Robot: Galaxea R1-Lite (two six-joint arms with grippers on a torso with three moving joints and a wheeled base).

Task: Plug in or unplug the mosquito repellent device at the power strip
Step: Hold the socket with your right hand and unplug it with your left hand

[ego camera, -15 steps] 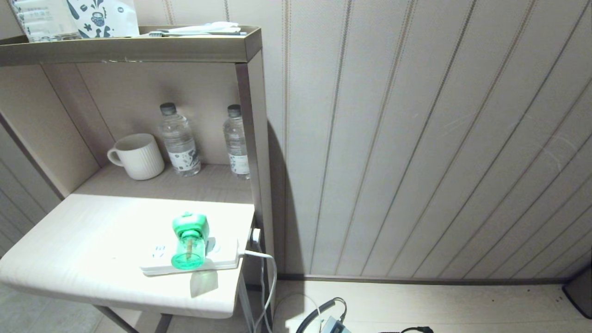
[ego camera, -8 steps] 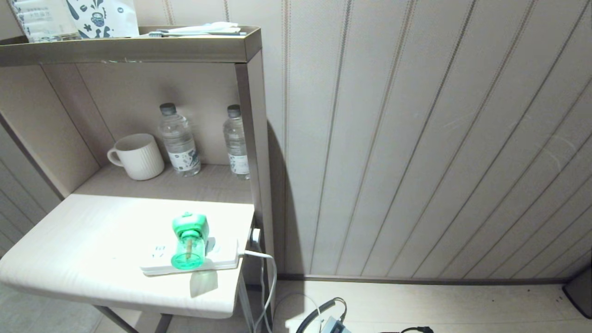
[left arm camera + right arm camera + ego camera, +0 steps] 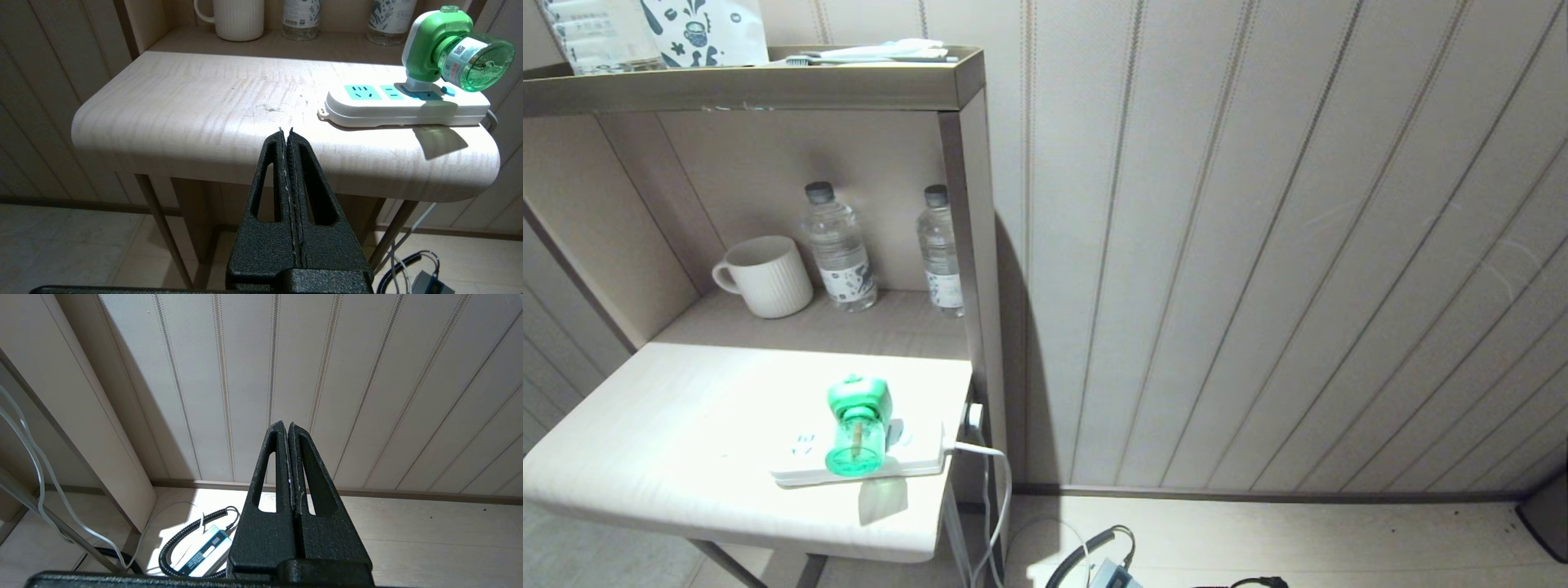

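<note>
The mosquito repellent device (image 3: 856, 425), green with a translucent green bottle, is plugged into the white power strip (image 3: 800, 459) near the front right corner of the pale wooden table (image 3: 670, 425). From the left wrist camera the device (image 3: 445, 49) stands in a pale blue socket of the strip (image 3: 367, 108). My left gripper (image 3: 286, 130) is shut and empty, below and in front of the table's front edge, well to the left of the strip. My right gripper (image 3: 285, 424) is shut and empty, pointing at the wall beside the table. Neither arm shows in the head view.
A white ribbed mug (image 3: 766, 276) and two clear water bottles (image 3: 840, 247) stand on the shelf behind the table. The strip's white cord (image 3: 996, 490) hangs down the table's right side. A coiled black cable and a small box (image 3: 200, 549) lie on the floor.
</note>
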